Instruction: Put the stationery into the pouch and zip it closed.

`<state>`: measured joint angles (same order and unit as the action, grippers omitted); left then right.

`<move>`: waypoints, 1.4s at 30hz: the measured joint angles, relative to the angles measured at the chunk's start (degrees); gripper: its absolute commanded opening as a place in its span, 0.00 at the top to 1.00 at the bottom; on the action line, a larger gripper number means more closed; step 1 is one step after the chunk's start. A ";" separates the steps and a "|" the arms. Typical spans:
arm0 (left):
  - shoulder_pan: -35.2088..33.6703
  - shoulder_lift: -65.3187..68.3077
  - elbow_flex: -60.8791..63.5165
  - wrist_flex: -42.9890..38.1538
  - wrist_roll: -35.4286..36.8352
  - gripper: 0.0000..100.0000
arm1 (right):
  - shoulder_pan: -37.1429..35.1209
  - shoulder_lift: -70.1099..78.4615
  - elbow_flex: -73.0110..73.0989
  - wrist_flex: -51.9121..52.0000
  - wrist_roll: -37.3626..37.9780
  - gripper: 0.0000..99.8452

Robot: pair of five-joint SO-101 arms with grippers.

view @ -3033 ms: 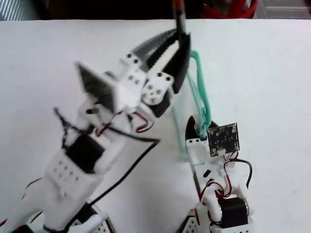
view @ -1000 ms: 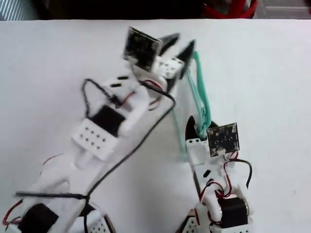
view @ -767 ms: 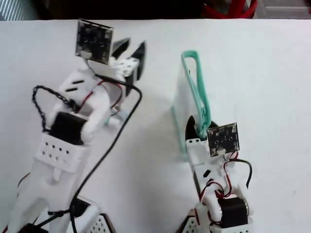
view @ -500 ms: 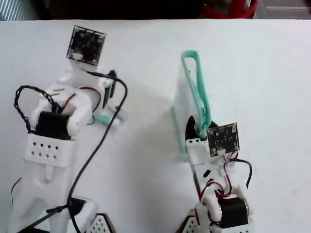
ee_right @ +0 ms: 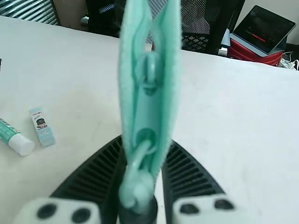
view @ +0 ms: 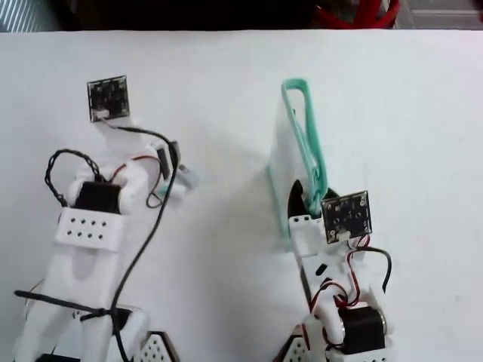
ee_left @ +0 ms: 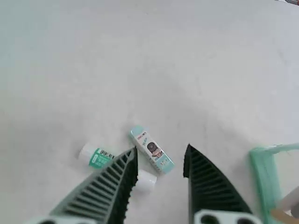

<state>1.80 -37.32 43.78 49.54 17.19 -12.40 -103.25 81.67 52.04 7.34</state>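
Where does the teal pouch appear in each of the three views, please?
High view: pouch stands on edge right of centre, its near end in the right gripper.
Left wrist view: teal corner at the frame's edge, past the eraser.
Right wrist view: central, upright, clamped in that gripper.
Shared landmark: the eraser, in both wrist views.

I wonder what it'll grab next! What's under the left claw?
Beneath the open left gripper lie a small eraser and a glue stick, both on the table. One finger covers the glue stick's middle, leaving its label end and cap showing.
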 measured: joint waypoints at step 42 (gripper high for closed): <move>0.44 59.34 -34.55 5.19 4.31 0.98 | 0.00 0.00 0.00 0.00 0.00 0.98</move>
<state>2.24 22.02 9.23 54.73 21.49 -12.40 -103.25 81.67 52.04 7.34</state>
